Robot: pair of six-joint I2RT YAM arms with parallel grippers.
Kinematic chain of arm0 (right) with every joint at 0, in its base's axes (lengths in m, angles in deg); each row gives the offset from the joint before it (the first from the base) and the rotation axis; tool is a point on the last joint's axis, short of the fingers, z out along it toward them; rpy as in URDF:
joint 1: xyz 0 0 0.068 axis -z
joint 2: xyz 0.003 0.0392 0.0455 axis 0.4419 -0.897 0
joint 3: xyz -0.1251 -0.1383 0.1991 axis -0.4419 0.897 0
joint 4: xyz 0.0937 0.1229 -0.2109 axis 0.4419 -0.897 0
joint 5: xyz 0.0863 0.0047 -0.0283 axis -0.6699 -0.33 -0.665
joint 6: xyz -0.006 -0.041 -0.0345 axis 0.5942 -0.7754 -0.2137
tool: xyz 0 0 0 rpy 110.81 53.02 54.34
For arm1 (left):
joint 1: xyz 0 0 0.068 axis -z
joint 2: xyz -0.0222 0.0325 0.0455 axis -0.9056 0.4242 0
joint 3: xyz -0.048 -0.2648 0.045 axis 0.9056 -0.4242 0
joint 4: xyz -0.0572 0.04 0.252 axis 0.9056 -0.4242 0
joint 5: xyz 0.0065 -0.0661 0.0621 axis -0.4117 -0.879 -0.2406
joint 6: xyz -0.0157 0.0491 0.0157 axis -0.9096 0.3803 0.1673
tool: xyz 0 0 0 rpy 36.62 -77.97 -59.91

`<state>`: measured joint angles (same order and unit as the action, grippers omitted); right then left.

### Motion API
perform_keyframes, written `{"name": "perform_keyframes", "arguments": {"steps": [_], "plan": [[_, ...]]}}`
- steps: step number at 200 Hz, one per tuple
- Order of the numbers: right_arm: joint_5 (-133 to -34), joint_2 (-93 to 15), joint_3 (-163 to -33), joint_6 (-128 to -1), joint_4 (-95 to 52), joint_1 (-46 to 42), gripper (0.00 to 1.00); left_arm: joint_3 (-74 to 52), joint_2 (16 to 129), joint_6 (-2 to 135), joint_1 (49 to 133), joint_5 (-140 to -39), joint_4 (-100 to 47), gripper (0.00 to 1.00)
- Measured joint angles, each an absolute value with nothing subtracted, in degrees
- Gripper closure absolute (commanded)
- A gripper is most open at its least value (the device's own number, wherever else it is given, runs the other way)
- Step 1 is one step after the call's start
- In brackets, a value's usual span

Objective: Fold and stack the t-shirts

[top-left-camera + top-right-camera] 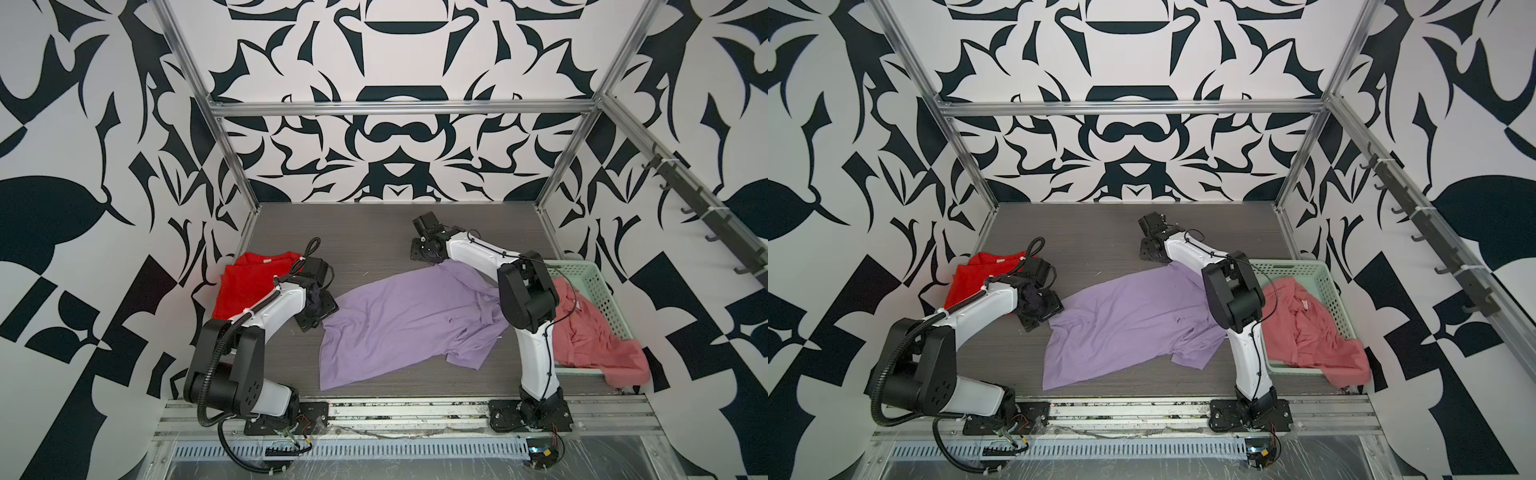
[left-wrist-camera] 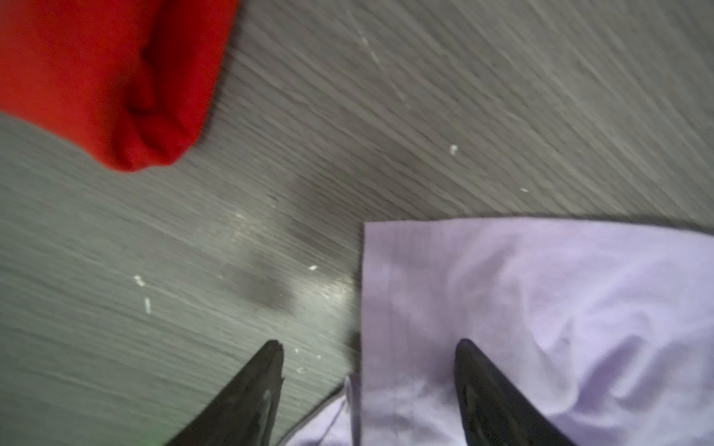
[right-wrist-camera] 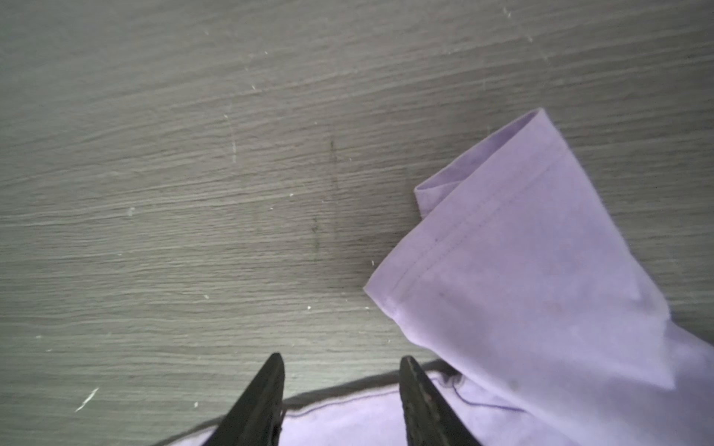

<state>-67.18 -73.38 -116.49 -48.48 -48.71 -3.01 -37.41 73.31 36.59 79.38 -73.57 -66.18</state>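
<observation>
- In both top views the lilac t-shirt point(image 1: 399, 328) point(image 1: 1121, 328) lies spread and creased across the middle of the worktop point(image 1: 353, 237), unfolded.
- The red t-shirt point(image 1: 245, 286) lies folded at the left edge. The left arm point(image 1: 274, 307) crosses over its near corner and hides part of it.
- The salmon pink t-shirt point(image 1: 590, 336) is heaped in the pale green basket point(image 1: 590, 278) at the right edge, and one end spills over the near rim.
- The right arm point(image 1: 478, 249) reaches over the lilac shirt's right side, and its black elbow blocks part of the basket and the shirt's collar area.
- The worktop is dark grey wood grain. Black-and-white patterned walls point(image 1: 83, 166) and a silver metal frame point(image 1: 399, 109) enclose it, and a rail of black hooks point(image 1: 698, 208) runs along the right side.
- In the left wrist view the left jaws stand apart and hold nothing. One fingertip point(image 2: 270, 359) is over bare worktop point(image 2: 425, 96) and the other is over the lilac shirt's corner point(image 2: 541, 309). The red shirt's rounded fold point(image 2: 108, 77) lies well apart from them, and the picture is blurred.
- In the right wrist view the right jaws stand apart and empty above the lilac shirt's hem. A lilac sleeve point(image 3: 521, 270) lies flat just beside them on scuffed grey worktop point(image 3: 193, 154) flecked with pale specks.
</observation>
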Motion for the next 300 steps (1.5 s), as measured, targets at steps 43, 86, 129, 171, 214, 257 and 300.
{"name": "perform_keyframes", "arguments": {"steps": [43,86,129,171,214,257,300], "plan": [[-67.18,-76.72,-119.93,-49.56,-50.57,-2.79,0.47,-38.02,75.06,36.53,75.73,-73.95,-60.58,0.38],[-67.09,-77.64,-121.04,-50.5,-51.8,-2.7,0.47,-37.47,77.98,36.2,75.8,-74.91,-57.59,0.45],[-67.53,-77.05,-119.51,-50.36,-50.92,-1.67,0.47,-37.36,78.77,35.13,79.53,-71.76,-57.0,0.63],[-69.39,-76.52,-118.11,-50.34,-49.65,-0.03,0.47,-36.64,80.85,32.85,79.82,-68.42,-54.62,0.94],[-69.73,-76.52,-118.09,-50.89,-49.28,0.25,0.46,-36.25,81.39,32.75,79.86,-67.63,-53.15,1.0],[-69.45,-77.0,-120.08,-52.16,-49.7,0.21,0.46,-36.25,81.18,33.03,79.86,-67.7,-53.2,1.0],[-67.24,-80.15,-126.22,-53.62,-51.73,-0.49,0.46,-36.25,81.13,33.03,79.86,-67.83,-53.22,1.0]]}}
